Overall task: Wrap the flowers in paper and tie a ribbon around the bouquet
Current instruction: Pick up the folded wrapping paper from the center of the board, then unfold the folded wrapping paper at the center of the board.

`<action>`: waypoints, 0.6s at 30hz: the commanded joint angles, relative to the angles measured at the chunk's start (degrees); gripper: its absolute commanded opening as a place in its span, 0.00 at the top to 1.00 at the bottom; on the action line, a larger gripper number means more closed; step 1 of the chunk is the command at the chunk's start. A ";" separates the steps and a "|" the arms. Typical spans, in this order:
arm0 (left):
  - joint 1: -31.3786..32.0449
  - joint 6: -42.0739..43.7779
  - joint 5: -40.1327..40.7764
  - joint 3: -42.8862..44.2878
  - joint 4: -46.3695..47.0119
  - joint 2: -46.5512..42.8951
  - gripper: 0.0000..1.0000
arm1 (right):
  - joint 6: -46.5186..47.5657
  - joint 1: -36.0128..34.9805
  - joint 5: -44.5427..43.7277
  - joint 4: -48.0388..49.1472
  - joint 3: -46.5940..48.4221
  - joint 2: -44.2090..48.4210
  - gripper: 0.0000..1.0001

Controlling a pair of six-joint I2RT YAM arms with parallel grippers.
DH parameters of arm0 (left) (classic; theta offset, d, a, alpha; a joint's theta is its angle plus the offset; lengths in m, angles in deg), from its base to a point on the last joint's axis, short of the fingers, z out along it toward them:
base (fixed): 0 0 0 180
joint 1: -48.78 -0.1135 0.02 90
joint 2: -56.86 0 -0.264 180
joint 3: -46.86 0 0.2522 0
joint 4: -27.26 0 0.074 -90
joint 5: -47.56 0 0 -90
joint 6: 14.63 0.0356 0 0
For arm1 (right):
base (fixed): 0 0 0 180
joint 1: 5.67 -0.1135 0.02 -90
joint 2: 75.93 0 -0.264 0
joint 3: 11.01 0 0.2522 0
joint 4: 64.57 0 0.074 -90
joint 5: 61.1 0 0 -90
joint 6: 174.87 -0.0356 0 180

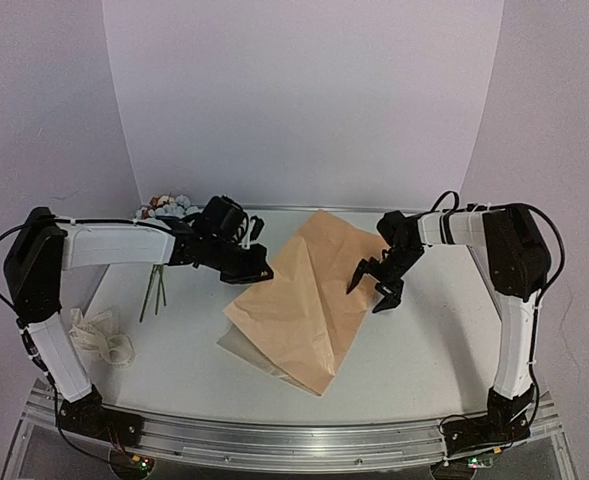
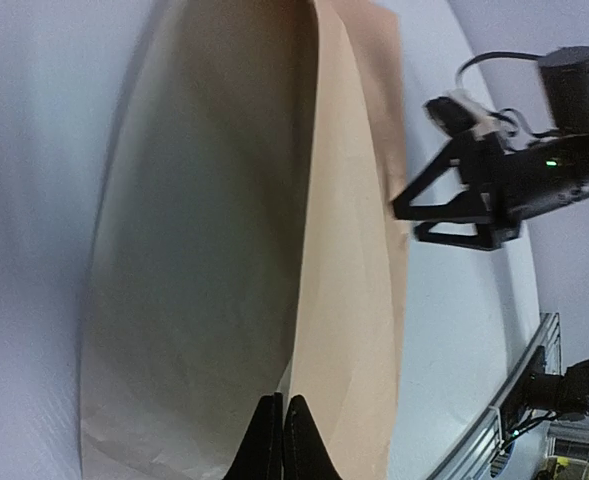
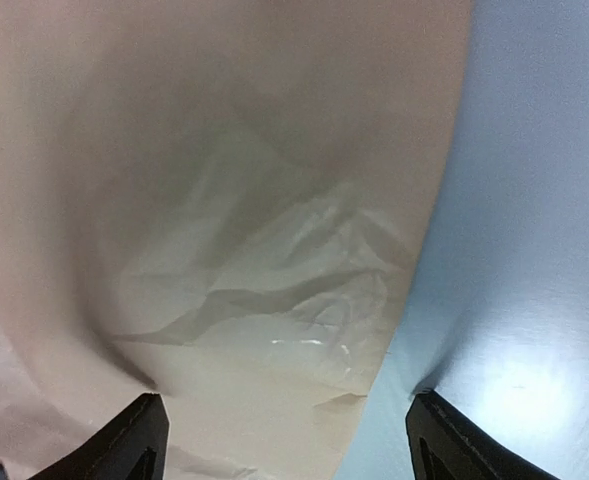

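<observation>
At the left edge of the paper [image 1: 304,300], the left gripper [image 1: 264,272] clamps the sheet; the right gripper [image 1: 368,296] hovers wide open opposite. The flowers [image 1: 166,208] lie left of the paper, unwrapped; unfolding the paper looks next.

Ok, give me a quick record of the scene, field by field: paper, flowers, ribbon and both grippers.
paper: tan sheet, mid-table, partly folded over itself, left edge raised
left gripper: shut on the paper's left edge
right gripper: open, at the paper's right edge, holding nothing
flowers: far left, behind the left arm, not wrapped
ribbon: loose heap, near left, not tied
</observation>
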 commanded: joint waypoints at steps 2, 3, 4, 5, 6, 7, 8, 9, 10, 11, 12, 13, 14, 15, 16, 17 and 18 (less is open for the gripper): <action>1.03 9.42 -2.07 4.04 -1.41 -9.14 1.00 | -8.87 -6.17 -2.96 3.27 8.73 -6.28 0.13; 1.56 11.07 -2.99 4.88 -1.42 -9.77 1.00 | -10.38 -6.80 -3.32 4.33 9.37 -6.67 0.12; 2.02 12.44 -3.85 5.65 -1.58 -10.08 1.00 | -11.71 -7.12 -3.89 5.43 9.02 -6.32 0.12; 2.35 14.08 -4.28 6.64 -2.42 -9.97 1.00 | -12.99 -7.09 -4.58 7.29 7.60 -5.26 0.11; 2.53 15.38 -4.92 7.64 -3.32 -9.67 1.00 | -13.87 -7.01 -5.45 8.87 5.58 -3.70 0.10; 2.62 16.54 -5.66 8.65 -4.26 -9.27 1.00 | -14.49 -6.91 -6.41 10.24 3.24 -1.85 0.09; 2.64 17.90 -6.30 9.88 -5.39 -8.42 1.00 | -14.62 -6.83 -7.39 10.71 0.98 0.37 0.09; 2.62 19.29 -6.88 11.44 -6.65 -7.25 1.00 | -14.86 -6.76 -8.52 11.09 -1.23 2.64 0.08; 2.63 20.45 -7.59 13.47 -8.13 -5.76 1.00 | -15.47 -6.68 -9.65 12.03 -3.82 4.67 0.08; 2.62 21.59 -8.50 15.72 -9.77 -4.25 1.00 | -16.83 -6.56 -10.49 13.36 -6.33 6.34 0.08; 2.62 22.55 -9.65 18.40 -11.70 -2.15 1.00 | -17.78 -6.40 -11.45 14.74 -9.13 8.44 0.08; 2.62 23.36 -10.77 20.91 -13.57 -0.01 1.00 | -18.22 -6.17 -12.51 15.73 -11.76 10.65 0.08; 2.64 24.15 -11.94 23.60 -15.31 2.23 1.00 | -18.14 -5.90 -13.51 16.24 -14.10 13.16 0.08; 2.68 24.75 -13.13 26.22 -17.16 4.47 1.00 | -17.60 -5.54 -14.41 16.41 -16.63 15.81 0.08; 2.70 25.05 -14.19 28.40 -18.77 6.48 1.00 | -17.07 -5.06 -15.13 16.47 -18.85 18.32 0.08; 2.73 25.11 -15.06 30.24 -19.80 8.34 1.00 | -16.75 -4.34 -15.42 16.47 -20.26 20.56 0.08; 2.82 25.19 -15.72 31.77 -20.94 10.01 1.00 | -16.60 -3.45 -15.49 16.47 -21.90 22.28 0.07</action>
